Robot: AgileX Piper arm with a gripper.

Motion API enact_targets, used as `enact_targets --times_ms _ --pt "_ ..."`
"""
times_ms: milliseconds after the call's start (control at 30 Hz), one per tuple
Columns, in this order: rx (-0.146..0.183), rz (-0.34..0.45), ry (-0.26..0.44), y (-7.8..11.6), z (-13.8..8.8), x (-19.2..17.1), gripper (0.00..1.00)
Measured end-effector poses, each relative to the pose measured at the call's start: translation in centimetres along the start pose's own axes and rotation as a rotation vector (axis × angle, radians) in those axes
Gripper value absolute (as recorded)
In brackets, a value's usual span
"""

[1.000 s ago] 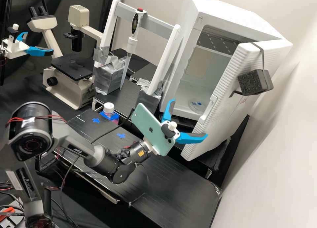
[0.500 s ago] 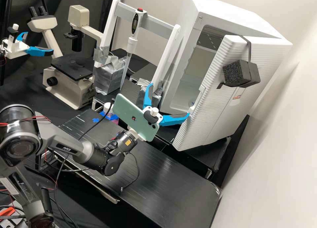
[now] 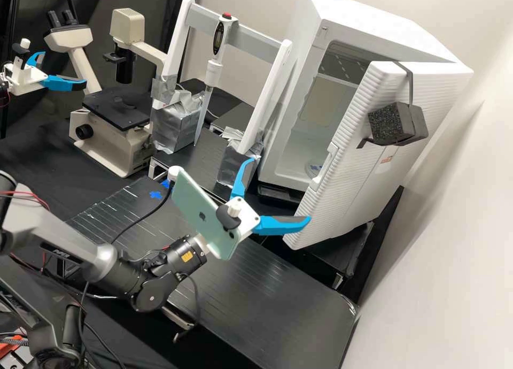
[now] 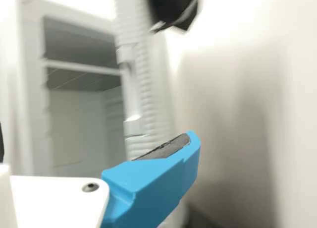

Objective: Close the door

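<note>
Door (image 3: pixel 352 192) at right stands open, closing unfinished, while the gripper (image 3: pixel 280 189) near centre has jaws spread, empty.

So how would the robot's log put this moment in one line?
door: open | gripper: open, empty, near door's free edge | door contact: unclear | closing: unfinished

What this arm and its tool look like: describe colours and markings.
A dark grey arm with black joints, white lettering, a yellow label, red wires and black cable. The tool is white, with two bright blue, curved fingers and dark grey pads.
</note>
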Motion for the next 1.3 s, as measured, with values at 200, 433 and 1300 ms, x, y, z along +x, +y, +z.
enact_targets --times_ms 200,433,1300 --pt "0.03 -0.011 -0.031 0.1 1.7 1.6 1.0" --pt "0.037 -0.06 -0.082 -2.0 5.3 6.4 1.0" --pt "-0.054 0.021 -0.156 -1.1 8.4 8.5 1.0"
